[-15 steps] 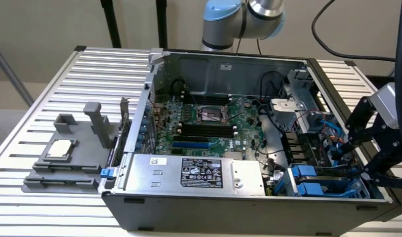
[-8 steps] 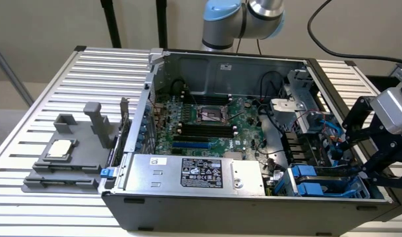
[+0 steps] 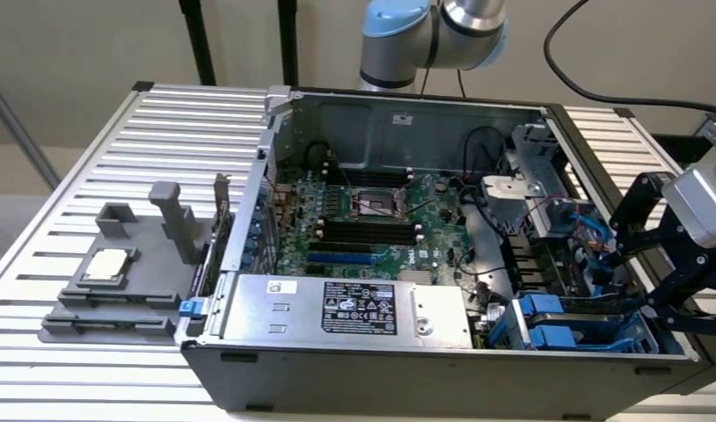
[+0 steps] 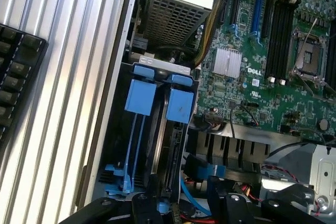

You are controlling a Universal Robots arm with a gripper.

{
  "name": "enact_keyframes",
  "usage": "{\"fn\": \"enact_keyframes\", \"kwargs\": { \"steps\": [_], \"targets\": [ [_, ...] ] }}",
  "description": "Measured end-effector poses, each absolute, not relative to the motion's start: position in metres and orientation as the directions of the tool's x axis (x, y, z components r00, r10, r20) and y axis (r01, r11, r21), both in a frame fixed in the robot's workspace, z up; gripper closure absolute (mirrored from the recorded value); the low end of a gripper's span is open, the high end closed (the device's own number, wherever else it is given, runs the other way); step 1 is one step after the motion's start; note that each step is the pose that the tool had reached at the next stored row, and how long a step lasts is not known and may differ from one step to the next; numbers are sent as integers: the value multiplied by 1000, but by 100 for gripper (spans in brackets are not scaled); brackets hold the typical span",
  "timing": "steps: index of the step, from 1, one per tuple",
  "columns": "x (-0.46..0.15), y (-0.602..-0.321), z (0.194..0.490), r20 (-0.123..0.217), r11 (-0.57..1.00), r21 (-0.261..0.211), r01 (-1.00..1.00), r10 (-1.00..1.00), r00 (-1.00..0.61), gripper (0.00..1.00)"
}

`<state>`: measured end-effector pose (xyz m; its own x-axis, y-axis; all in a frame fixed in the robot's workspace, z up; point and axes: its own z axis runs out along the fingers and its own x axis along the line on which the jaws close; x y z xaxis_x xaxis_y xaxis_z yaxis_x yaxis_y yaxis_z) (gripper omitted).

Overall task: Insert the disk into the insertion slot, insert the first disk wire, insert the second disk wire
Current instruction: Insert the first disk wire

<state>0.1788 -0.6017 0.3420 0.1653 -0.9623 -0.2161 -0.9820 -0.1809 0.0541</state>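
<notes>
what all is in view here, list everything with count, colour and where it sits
computer case: one, dark grey, lying open on the table
table: one, silver slatted, under the case
motherboard: one, green, on the case floor
power supply: one, silver with a black label, inside the case's near edge
insertion slot: one, grey with blue tabs, case corner at the exterior view's right
fixture: one, grey, on the table at the exterior view's left
chip: one, silver, on the fixture
keyboard: one, black, on the table beside the case
arm: one, silver and light blue, behind the case
gripper: one, black, open, close to the insertion slot
</notes>
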Motion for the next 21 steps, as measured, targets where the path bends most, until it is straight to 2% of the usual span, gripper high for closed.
{"fn": "enact_keyframes", "kwargs": {
  "steps": [12,13,14,16,17,21],
  "targets": [
    [184,-604,342,-224,-222,44,-974,-952,207,51],
    [184,-604,342,-224,-225,44,-973,-952,210,54],
    [184,-604,342,-224,-228,44,-973,-951,213,60],
    [185,-604,343,-225,-234,43,-971,-950,219,60],
    [185,-605,343,-225,-237,43,-971,-949,222,67],
    [186,-605,343,-225,-248,41,-968,-946,233,69]
  ]
}}
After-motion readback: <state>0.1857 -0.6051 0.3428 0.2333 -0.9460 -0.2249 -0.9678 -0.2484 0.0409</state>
